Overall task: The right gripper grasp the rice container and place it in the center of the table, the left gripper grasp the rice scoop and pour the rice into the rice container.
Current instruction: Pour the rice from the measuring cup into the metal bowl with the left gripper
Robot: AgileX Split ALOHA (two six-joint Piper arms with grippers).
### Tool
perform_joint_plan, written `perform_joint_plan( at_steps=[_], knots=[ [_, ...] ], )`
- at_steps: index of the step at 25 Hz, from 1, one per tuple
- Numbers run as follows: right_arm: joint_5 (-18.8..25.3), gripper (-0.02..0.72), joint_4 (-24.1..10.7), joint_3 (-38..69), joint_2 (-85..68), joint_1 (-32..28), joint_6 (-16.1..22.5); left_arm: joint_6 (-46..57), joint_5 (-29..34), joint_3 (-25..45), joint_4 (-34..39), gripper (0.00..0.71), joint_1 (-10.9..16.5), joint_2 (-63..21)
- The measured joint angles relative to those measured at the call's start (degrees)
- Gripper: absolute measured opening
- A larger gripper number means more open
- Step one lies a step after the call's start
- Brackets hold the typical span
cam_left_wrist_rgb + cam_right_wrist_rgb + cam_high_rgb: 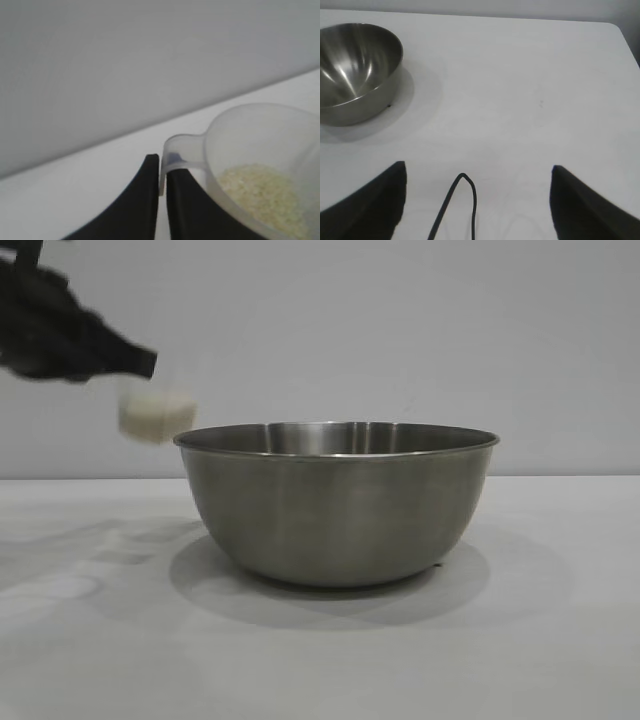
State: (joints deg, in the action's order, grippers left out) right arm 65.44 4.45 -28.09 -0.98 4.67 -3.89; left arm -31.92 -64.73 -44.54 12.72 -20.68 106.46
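Scoop held aloft beside bowl rim

Bowl: large round stainless-steel rice container (338, 505) stands upright on the plain white matte table (560, 640), empty as far as the right wrist view shows its inside.

Left hand (159, 172), black with two tapering fingers, is clamped on the loop handle of the small clear plastic rice scoop (260, 150), fingers nearly touching. In the exterior view the scoop hangs in the air just outside the bowl's left rim, about level with it and clear of the table. Heap of fine white rice (265, 192) lies in the scoop's bottom.

Right hand (477, 200), black with a looping cable, sits well apart from the bowl, fingers spread wide, gripping nothing.
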Motion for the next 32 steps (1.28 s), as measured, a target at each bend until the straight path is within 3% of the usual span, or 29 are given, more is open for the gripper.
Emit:
perform_joint_plan(
  at_steps=[13, 23, 32],
  knots=[
    [0.0, 0.531, 0.0, 0.0, 0.0, 0.0, 0.0, -22.5, 0.0, -3.0, 18.3, 0.000, 0.0, 0.0],
    [0.0, 0.531, 0.0, 0.0, 0.0, 0.0, 0.0, -44.1, 0.0, -3.0, 22.0, 0.000, 0.0, 0.0],
    [0.0, 0.531, 0.0, 0.0, 0.0, 0.0, 0.0, -52.3, 1.0, -3.1, 29.2, 0.000, 0.0, 0.0]
  ],
)
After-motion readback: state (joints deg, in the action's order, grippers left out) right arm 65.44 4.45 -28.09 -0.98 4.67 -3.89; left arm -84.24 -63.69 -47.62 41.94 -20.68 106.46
